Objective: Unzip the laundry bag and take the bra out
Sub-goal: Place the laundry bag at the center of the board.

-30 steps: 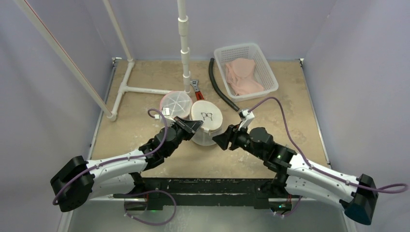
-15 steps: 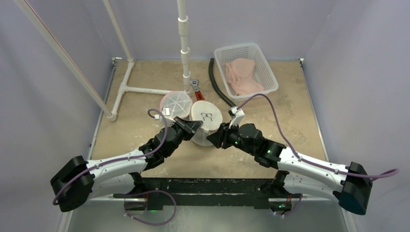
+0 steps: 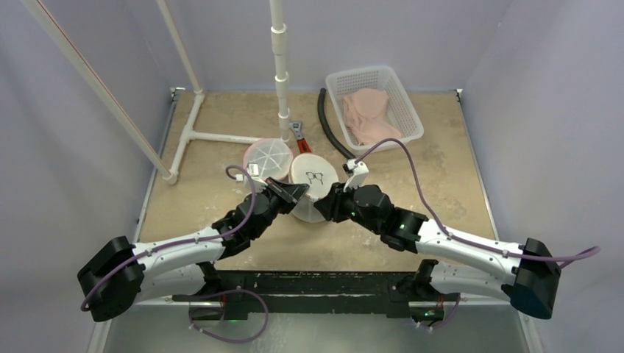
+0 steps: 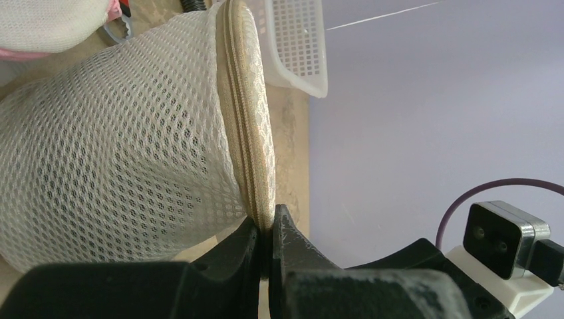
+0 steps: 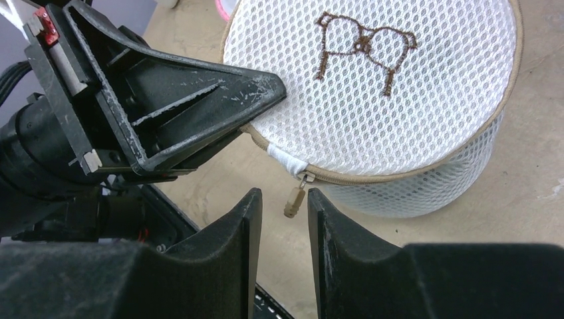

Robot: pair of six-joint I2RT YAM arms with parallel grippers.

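Soft even light, sharp focus

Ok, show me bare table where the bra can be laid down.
Bare: the right side of the table, between basket and right arm; also the left front, between pipe frame and left arm. Crowded: the middle, around laundry bag, pink-lidded bag and hose.

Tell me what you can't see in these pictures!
- Inside the laundry bag: in every view the mesh hides whether a bra is in there.
- Zipper pull: in the top view it is too small, behind the right claw; in the left wrist view it is out of sight at the right claw.
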